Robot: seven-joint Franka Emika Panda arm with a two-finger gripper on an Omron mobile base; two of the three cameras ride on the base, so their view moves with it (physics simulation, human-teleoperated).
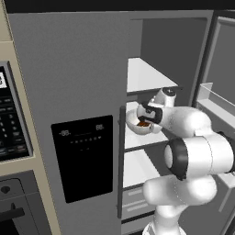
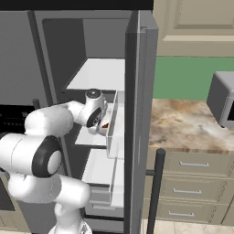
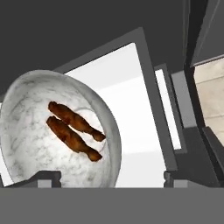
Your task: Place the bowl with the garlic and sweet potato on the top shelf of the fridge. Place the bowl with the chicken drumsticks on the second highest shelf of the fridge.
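My pincer (image 3: 111, 177) is released: in the hand view its two dark tips stand wide apart, one over the bowl with chicken drumsticks (image 3: 26, 144) and one off to the side over the white shelf board (image 3: 131, 131); neither presses on the rim. Two chicken drumsticks (image 3: 72, 129) lie side by side in that white marbled bowl, bone ends pointing the same way.

In the left base view the bowl (image 1: 137, 123) sits at the front left edge of a fridge (image 1: 69, 92) shelf, just under my hand and wrist. That shelf is the second board down; the top shelf (image 1: 147, 75) is directly above it, further in, bare where I can see it. From the right base view a clear door bin (image 2: 116, 123) partly hides the bowl.
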